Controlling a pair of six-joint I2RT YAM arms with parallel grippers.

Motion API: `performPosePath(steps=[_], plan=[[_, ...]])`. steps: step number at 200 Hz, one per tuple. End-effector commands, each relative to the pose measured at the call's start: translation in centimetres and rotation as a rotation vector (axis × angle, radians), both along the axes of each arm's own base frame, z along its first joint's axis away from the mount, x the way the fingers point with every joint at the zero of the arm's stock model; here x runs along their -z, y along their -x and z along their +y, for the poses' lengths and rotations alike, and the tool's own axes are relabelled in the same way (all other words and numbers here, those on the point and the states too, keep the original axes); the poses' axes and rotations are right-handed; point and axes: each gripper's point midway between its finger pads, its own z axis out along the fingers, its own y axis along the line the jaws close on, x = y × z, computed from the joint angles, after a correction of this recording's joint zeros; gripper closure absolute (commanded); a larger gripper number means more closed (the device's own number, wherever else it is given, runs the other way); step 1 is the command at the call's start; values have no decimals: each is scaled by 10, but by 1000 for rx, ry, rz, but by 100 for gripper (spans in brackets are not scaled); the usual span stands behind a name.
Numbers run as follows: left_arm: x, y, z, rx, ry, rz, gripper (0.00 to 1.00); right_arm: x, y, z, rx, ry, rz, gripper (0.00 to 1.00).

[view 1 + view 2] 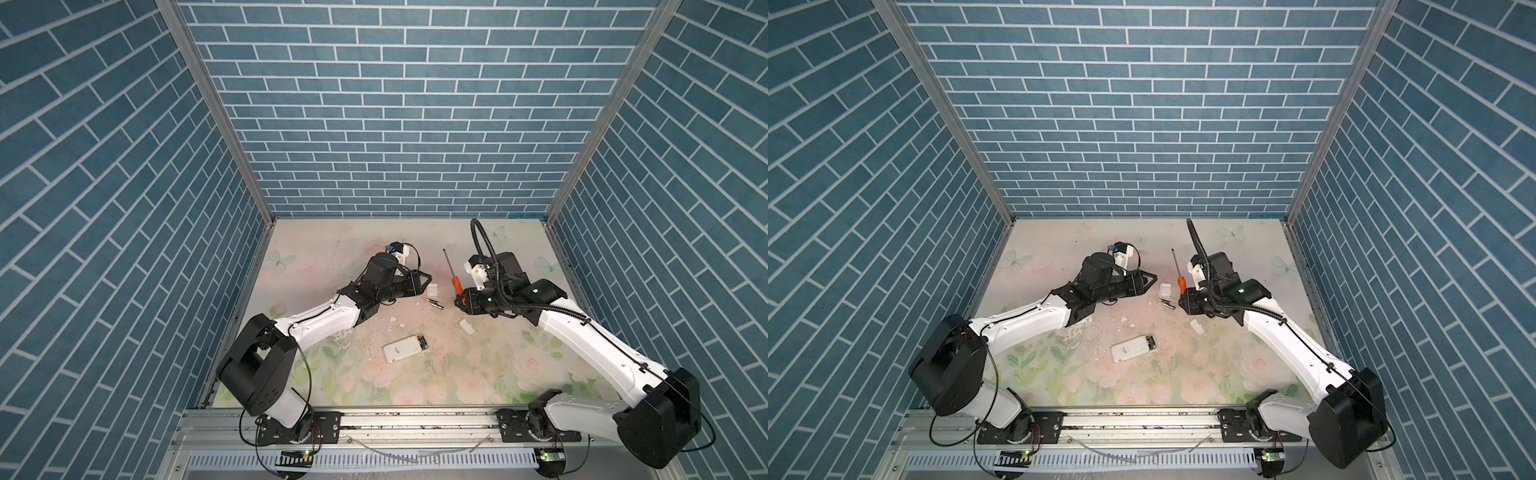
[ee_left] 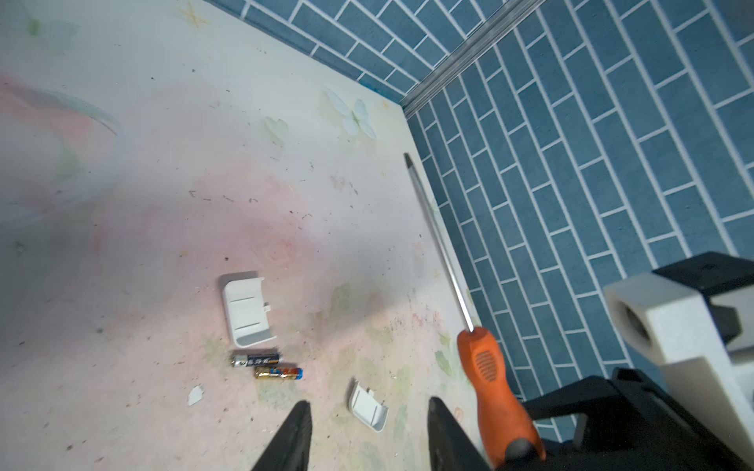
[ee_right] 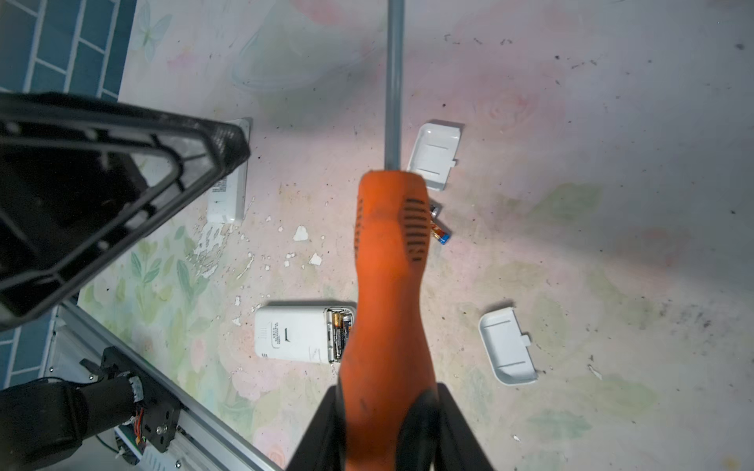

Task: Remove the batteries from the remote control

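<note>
Floral tabletop (image 1: 332, 257), two loose batteries (image 2: 257, 360), two covers (image 2: 247, 310)

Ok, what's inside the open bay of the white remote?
Two dark, gold-banded batteries lie side by side in the remote. The orange screwdriver handle covers the bay's other edge in the right wrist view, so anything further there is hidden.

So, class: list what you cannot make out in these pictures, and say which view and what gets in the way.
- Right wrist view: the screwdriver handle covers part of the open bay of the remote, so how many batteries it holds is unclear.
- Same view: a second remote sits mostly behind a left pincer finger.
- Both top views: the loose batteries are too small to read.
</note>
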Motion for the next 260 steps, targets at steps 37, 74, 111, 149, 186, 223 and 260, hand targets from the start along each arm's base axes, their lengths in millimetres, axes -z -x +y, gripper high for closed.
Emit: performPosePath(steps=[37, 74, 111, 149, 186, 223, 260], plan=[[-24, 6, -36, 49, 161, -25, 54, -32, -2, 24, -107, -38, -69, 100], [-28, 9, -46, 55, 207, -26, 54, -31, -1, 32, -134, -26, -68, 100], [-26, 9, -52, 66, 211, -16, 55, -35, 1, 36, -150, -24, -79, 100], [-23, 7, -55, 67, 224, -4, 62, -39, 2, 38, -159, -24, -88, 100], [-22, 6, -55, 61, 228, 0, 73, -40, 2, 40, -164, -26, -88, 100], [-21, 5, -50, 30, 248, 0, 100, -39, -2, 39, -154, -10, -95, 100], [-18, -1, -39, -31, 256, -4, 100, -49, -9, 32, -78, -34, -154, 75]])
